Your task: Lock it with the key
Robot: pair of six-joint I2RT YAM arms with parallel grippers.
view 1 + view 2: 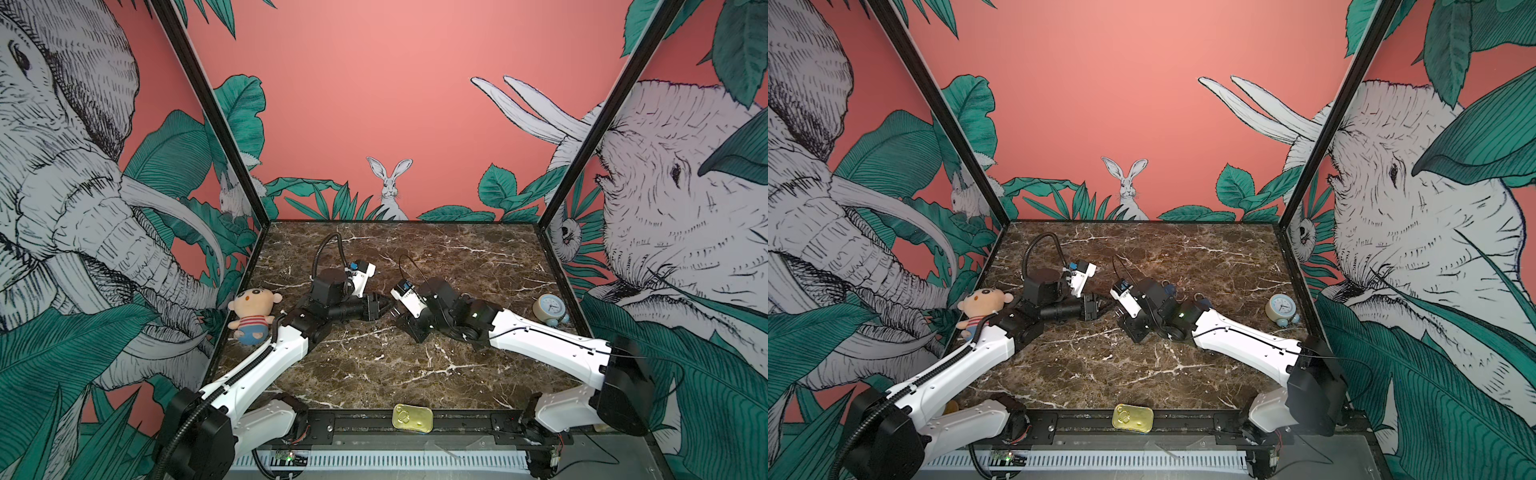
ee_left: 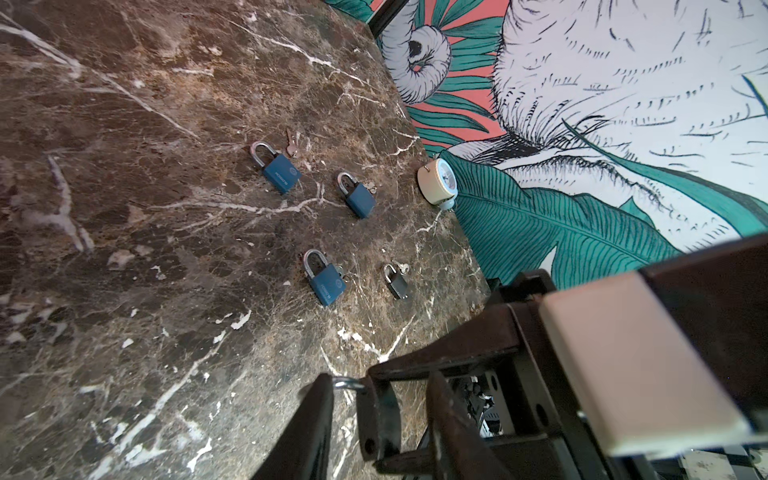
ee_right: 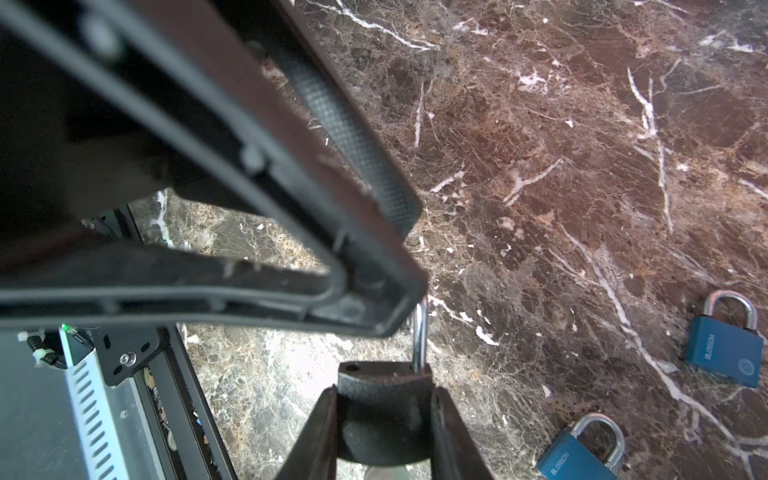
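Gold tin [image 1: 412, 419], nearest the viewer, lying flat on the black rail at the front edge of the marble table [image 1: 374, 374]; both arms meet over the middle of the table. Right hand [image 3: 382, 395]: jaws closed on the body of the black padlock [image 3: 382, 419], one finger on each flank; the silver shackle [image 3: 420, 336] stands out of the body by one leg, and the other hole in the body shows empty. Left hand [image 1: 383, 307]: jaws partly apart, one fingertip [image 3: 390, 307] touching the far end of the shackle; whether the shackle is pinched cannot be told. Three blue padlocks [image 2: 281, 173] and a small dark padlock [image 2: 397, 282] lie flat on the table beyond the right arm, toward the alarm clock [image 1: 550, 307]; a key [image 2: 292, 143] lies just beside the farthest blue one, and small keys show beside the others. Plush doll [image 1: 252, 309] sits at the left wall; the clock stands at the right wall.
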